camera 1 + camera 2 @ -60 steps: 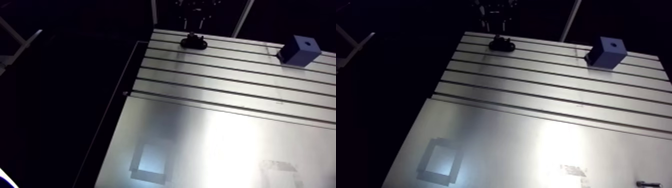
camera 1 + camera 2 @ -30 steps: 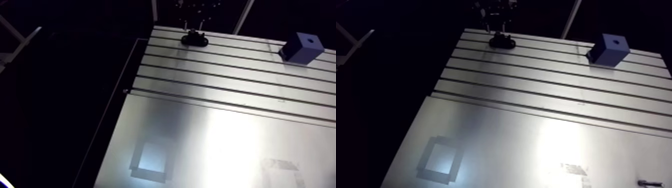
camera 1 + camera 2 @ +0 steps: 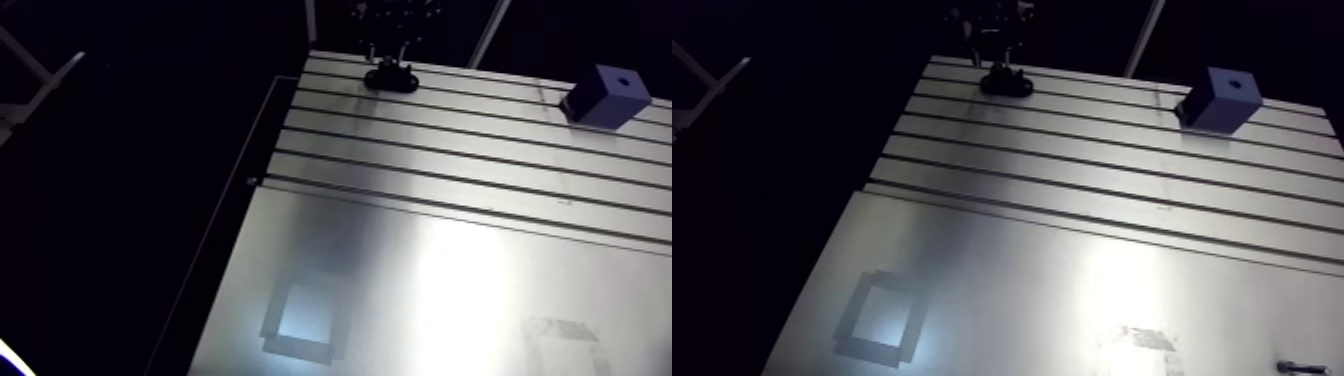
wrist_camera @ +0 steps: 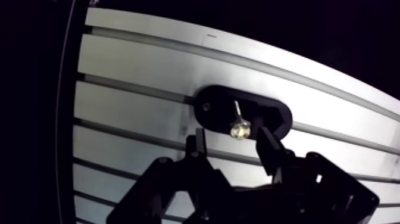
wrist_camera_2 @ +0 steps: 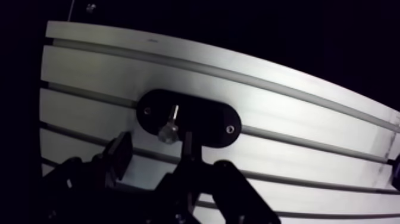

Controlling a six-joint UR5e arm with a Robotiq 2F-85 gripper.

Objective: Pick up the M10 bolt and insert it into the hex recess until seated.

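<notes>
**Arm view.** The table (image 3: 450, 250) carries a black holder (image 3: 392, 80) at its twelve o'clock edge. A blue block (image 3: 605, 97) with a hole in its top sits at two o'clock, well apart from the holder. The arm reaches to the far edge, and the gripper (image 3: 388, 52) hangs straight down just above the holder.

**Wrist view.** The bolt (image 4: 240, 128) stands upright in the holder, head uppermost, between the fingers (image 4: 266, 146). The fingers are spread and touch nothing, and the head sits nearer one of them. Likely fault: on closing, that finger meets the head first and tips the bolt or binds it in the holder, so the grip slips.
</notes>
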